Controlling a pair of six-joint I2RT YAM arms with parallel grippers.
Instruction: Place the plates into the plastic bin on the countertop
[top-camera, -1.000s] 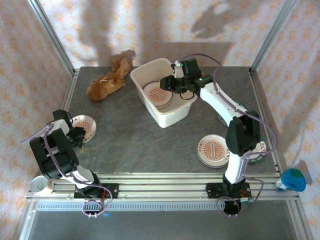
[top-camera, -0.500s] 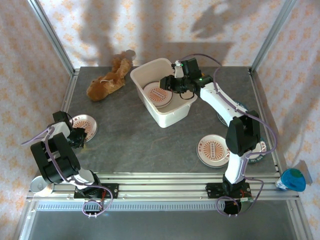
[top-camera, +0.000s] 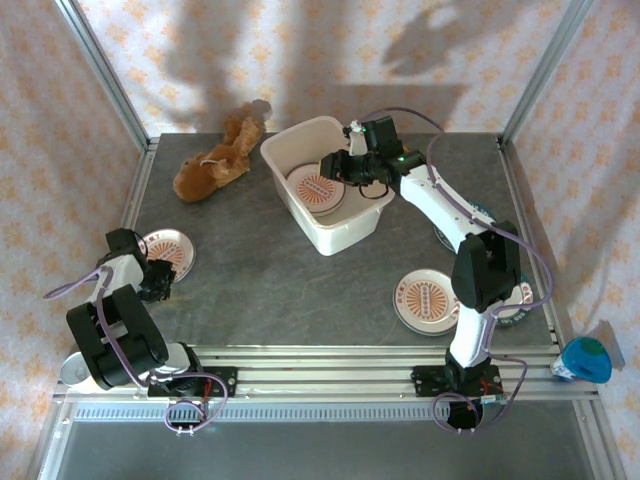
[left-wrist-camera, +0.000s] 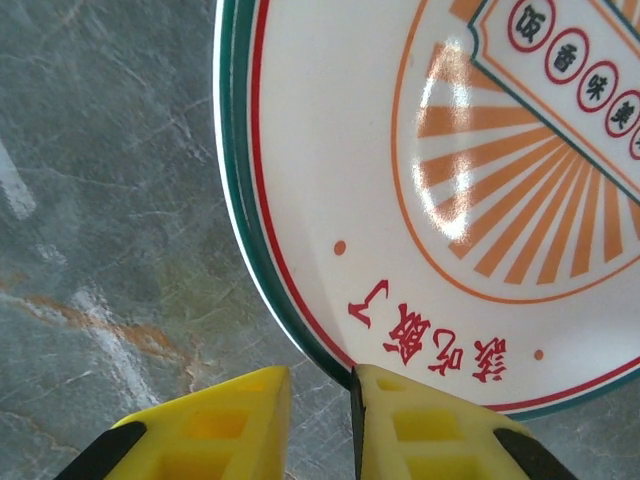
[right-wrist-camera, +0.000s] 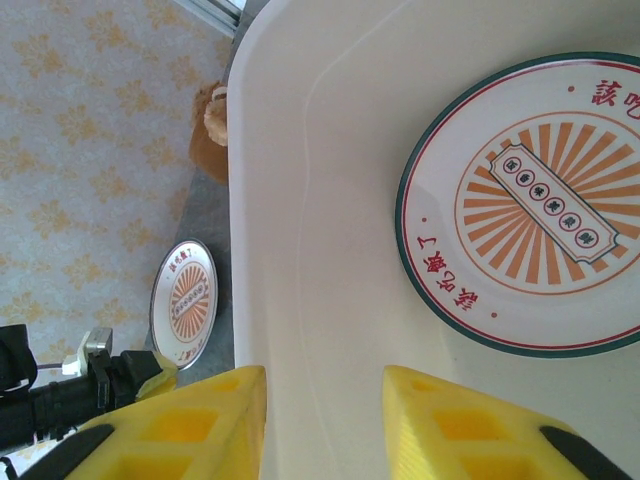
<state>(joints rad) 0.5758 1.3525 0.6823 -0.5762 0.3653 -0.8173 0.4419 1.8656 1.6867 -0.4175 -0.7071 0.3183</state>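
A white plate with a green rim and orange-red print lies on the dark countertop at the left. My left gripper is low at its near edge. Its jaws stand a narrow gap apart, with bare stone between them and the plate's rim against the right finger. My right gripper hangs open above the white plastic bin, with nothing between its fingers. Another plate lies on the bin floor below it. A third plate sits on the counter near the right arm.
A brown plush toy lies at the back left, beside the bin. Part of another plate shows behind the right arm's base. Aluminium rails frame the counter, and a blue-topped object sits beyond the right rail.
The left gripper's jaws have narrowed at the plate's rim, and the left arm has shifted slightly toward the near edge. The right arm has not moved.
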